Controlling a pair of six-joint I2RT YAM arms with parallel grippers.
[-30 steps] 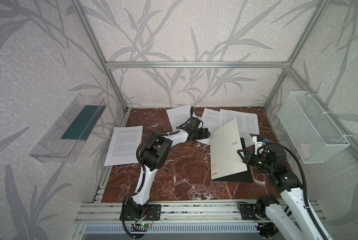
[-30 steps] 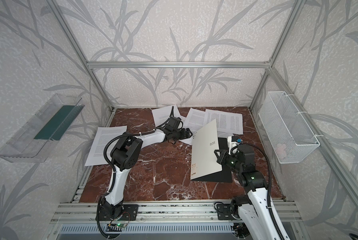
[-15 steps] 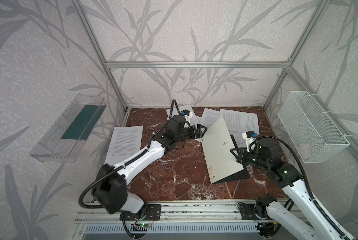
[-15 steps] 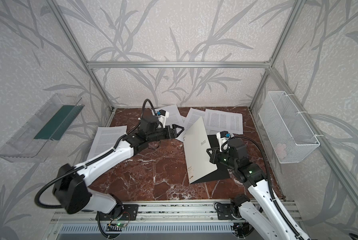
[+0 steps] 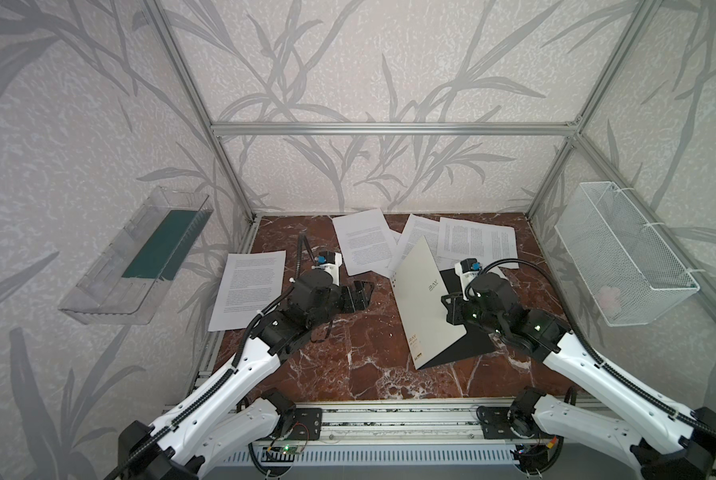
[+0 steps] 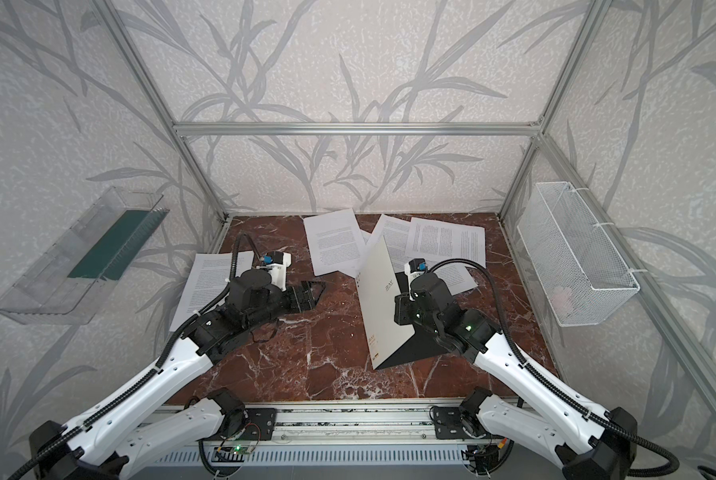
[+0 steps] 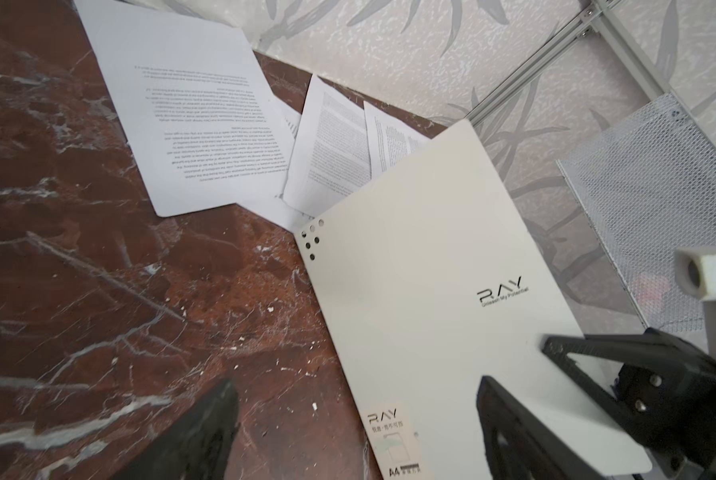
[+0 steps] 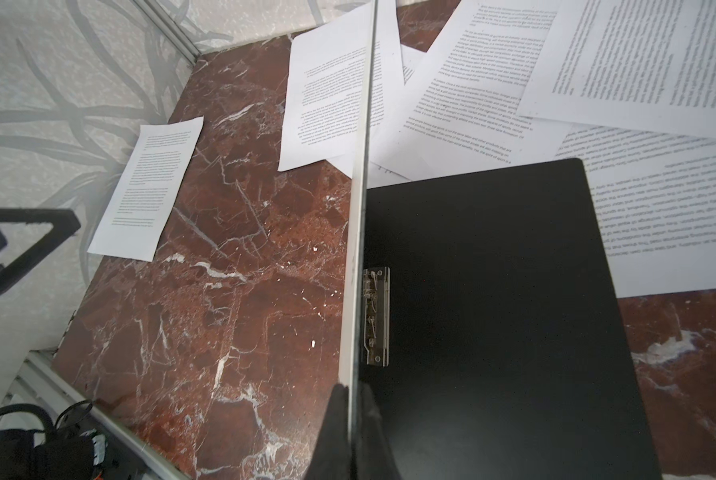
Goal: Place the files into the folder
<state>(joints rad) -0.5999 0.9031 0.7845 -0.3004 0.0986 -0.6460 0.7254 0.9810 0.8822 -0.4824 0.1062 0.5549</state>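
The folder (image 5: 420, 303) stands open at the right middle of the table in both top views. Its off-white "RAY" cover (image 7: 431, 311) is lifted nearly upright, and its black inside (image 8: 493, 311) with the metal clip bar (image 8: 376, 316) lies flat. My right gripper (image 8: 353, 395) is shut on the cover's edge (image 6: 383, 299). My left gripper (image 5: 362, 293) hangs open a little left of the cover, holding nothing. The files (image 5: 364, 241) are several printed sheets spread along the back (image 6: 335, 241), some partly under the folder. One more sheet (image 5: 250, 295) lies at the left edge.
A clear plastic tray (image 5: 140, 262) hangs on the left wall and a white wire basket (image 5: 626, 266) on the right wall. Aluminium frame posts stand at the back corners. Bare marble table (image 5: 348, 357) lies between the arms and in front of the folder.
My left arm has pulled back from the sheets at the back to the left middle, still open. My right gripper has swung the folder cover up to nearly upright.
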